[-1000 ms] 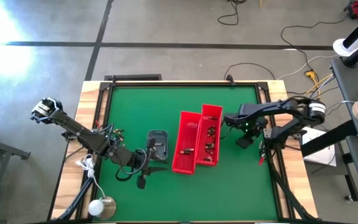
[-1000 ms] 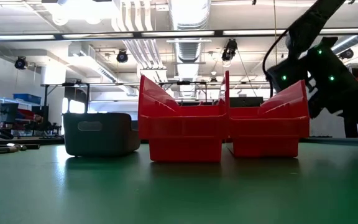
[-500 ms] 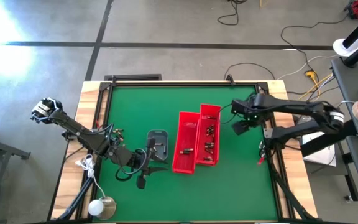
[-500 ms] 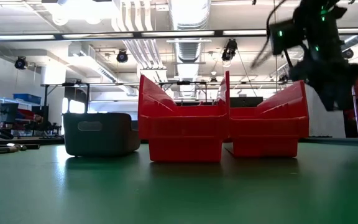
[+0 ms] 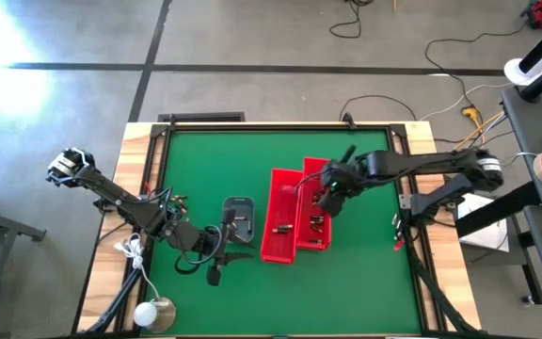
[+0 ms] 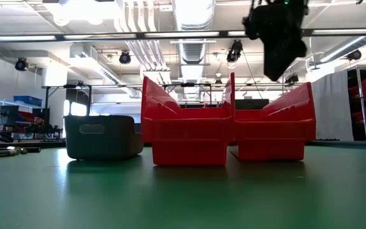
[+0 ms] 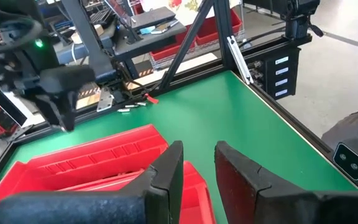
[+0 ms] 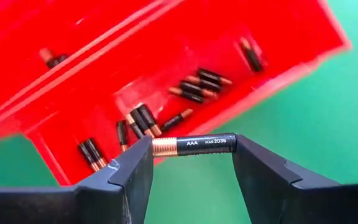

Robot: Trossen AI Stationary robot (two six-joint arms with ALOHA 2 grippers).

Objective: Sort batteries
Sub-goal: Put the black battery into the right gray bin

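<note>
The right gripper (image 8: pixel 191 163) is pinching one AAA battery (image 8: pixel 194 145) above the right of two red bins (image 5: pixel 317 202); the left gripper (image 7: pixel 197 163) is waiting, fingers slightly apart, near the grey tray (image 5: pixel 238 218).

Right arm reaches in from the right edge toward the middle of the high view, wrist bent down. Its end effector (image 8: pixel 191 163) has both fingers (image 8: pixel 132 177) pinching a AAA battery (image 8: pixel 193 145) end to end. Left arm stretches from the left edge to lower centre, its end effector (image 5: pixel 222 247) low, fingers (image 7: pixel 166 171) a little apart, holding nothing.
</note>
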